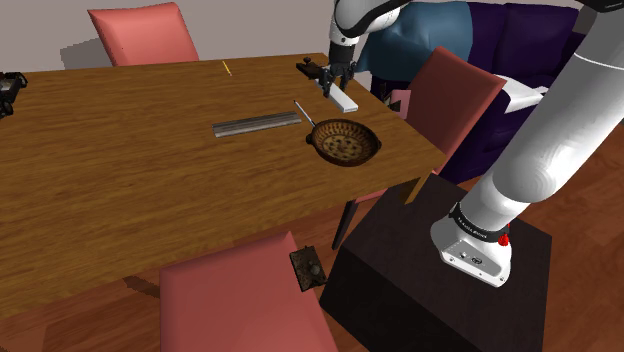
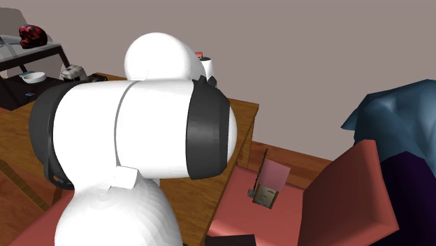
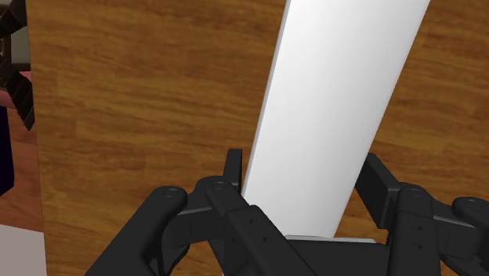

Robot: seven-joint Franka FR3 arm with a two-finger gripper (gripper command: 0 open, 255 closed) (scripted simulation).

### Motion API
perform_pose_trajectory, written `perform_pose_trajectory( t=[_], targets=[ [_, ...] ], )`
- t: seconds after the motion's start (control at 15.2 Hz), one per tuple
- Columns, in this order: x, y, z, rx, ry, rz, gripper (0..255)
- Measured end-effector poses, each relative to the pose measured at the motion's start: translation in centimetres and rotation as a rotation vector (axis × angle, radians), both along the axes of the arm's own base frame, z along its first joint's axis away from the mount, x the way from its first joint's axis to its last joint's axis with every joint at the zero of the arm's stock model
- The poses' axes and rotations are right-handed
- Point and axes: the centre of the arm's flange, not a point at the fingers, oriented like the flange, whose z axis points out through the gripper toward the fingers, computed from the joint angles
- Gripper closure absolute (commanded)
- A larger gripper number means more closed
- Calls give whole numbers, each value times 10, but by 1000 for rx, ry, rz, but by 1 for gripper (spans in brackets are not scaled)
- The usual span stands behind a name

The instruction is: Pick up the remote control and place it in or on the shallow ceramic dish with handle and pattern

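Black claw straddles the white remote control by the wooden worktop's edge, near 1 patterned dish.

- A brown wood-grain desk spans the middle of the shoulder view.
- A long flat grey bar lies on it, at two o'clock from the desk's centre.
- A thin yellow stick lies at twelve o'clock from the bar, near the far edge.
- A salmon-pink padded chair stands at ten o'clock from the stick.
- A second pink chair stands at six o'clock from the bar.
- A dark purple sofa has a blue cloth at its nine o'clock.
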Motion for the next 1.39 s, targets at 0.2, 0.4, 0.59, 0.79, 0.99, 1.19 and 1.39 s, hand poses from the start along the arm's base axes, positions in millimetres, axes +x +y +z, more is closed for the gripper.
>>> perform_pose_trajectory(
  t=[0.2,0.4,0.59,0.79,0.99,1.19,1.39],
  targets=[
    [0,0,0,0,0,0,255],
    [0,0,0,0,0,0,255],
    [0,0,6,0,1,0,255],
    [-1,0,20,0,0,0,255],
    [-1,1,36,0,0,0,255],
    [0,1,51,0,0,0,255],
    [1,-1,68,0,0,0,255]
  ],
)
